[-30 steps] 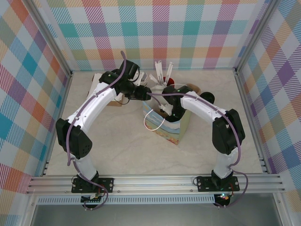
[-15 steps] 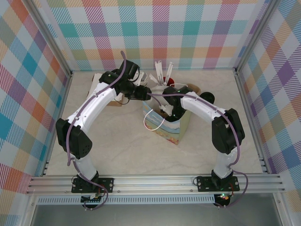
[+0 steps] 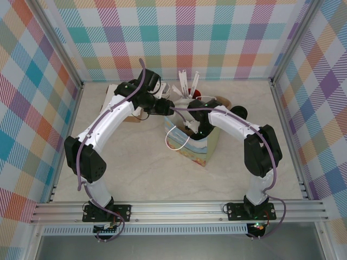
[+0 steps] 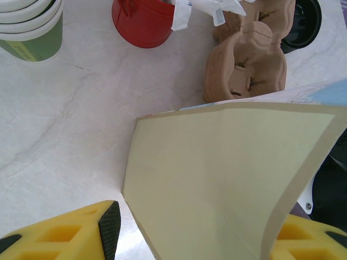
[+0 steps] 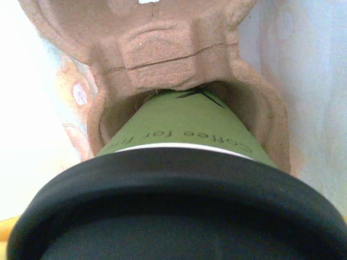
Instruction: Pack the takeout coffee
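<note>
Item 1, right gripper (image 3: 196, 129): down inside the paper bag (image 3: 201, 151), jaws set wide about the black lid (image 5: 173, 211) of the takeout coffee (image 5: 184, 122); whether they press on it I cannot tell. The cup's foot sits in a socket of the pulp carrier (image 5: 162, 59) at the bag's bottom

Item 2, left gripper (image 4: 196, 230): half spread astride the bag's far-left wall; pinch or mere straddle, I cannot tell

Hazards, as I judge them: if the foot is not fully home in the socket, letting go may tip the cup and spill it; a finger drawn upward may catch the lid or the bag's rim and drag the bag; the wall may fold inward should the left side slip

Pose: right arm arcs from its near base, elbow out to the right, wrist pitched down into the bag; left arm stretches far, wrist turned right toward the bag
</note>
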### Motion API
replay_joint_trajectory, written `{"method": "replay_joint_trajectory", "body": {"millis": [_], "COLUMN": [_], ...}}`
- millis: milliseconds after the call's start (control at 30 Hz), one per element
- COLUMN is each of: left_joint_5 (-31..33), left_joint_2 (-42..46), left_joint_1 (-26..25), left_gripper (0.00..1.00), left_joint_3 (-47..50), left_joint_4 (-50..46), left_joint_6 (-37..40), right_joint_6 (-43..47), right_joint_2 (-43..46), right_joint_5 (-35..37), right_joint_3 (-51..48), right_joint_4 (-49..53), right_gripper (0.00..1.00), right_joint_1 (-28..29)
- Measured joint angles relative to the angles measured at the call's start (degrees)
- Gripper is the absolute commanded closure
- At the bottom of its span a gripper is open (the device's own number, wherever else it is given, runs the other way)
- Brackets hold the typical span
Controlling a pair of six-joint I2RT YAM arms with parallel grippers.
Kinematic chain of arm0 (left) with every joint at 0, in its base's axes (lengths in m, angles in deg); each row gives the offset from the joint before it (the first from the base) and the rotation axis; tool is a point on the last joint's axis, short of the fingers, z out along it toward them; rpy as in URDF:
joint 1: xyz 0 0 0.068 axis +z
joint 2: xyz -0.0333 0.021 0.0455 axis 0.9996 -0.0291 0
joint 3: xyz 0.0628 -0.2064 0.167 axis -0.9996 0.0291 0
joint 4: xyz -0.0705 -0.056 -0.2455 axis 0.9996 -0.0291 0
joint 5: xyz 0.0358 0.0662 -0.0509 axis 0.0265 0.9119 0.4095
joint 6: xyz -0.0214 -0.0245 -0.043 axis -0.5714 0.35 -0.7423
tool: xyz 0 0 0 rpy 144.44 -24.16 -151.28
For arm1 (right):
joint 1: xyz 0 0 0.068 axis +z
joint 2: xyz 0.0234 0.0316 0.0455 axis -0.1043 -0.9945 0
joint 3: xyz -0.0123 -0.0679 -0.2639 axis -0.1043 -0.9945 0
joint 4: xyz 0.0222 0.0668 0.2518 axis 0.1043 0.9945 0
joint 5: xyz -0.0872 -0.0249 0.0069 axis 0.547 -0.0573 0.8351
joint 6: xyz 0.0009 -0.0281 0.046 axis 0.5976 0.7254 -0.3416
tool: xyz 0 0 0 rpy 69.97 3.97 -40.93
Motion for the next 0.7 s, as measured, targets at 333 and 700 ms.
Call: {"method": "replay_joint_trajectory", "body": {"millis": [333,700], "left_joint_5": [-0.02,-0.26], "left_joint_2": [0.00,0.00], "left_joint_1": [0.00,0.00], "left_gripper": [0.45,0.45], "left_joint_3": [0.00,0.00], "left_joint_4": [0.02,0.00], "left_joint_6": [-0.02,-0.20], "right_joint_6": [-0.04,-0.48], "right_joint_2": [0.00,0.09], "right_joint_5": [-1.25,-3.93], "right_joint_3": [0.00,0.09], "right_joint_4": [-0.33,-1.16], "right_gripper": [0.08,0.00], "right_joint_1": [-0.66,-1.14]}}
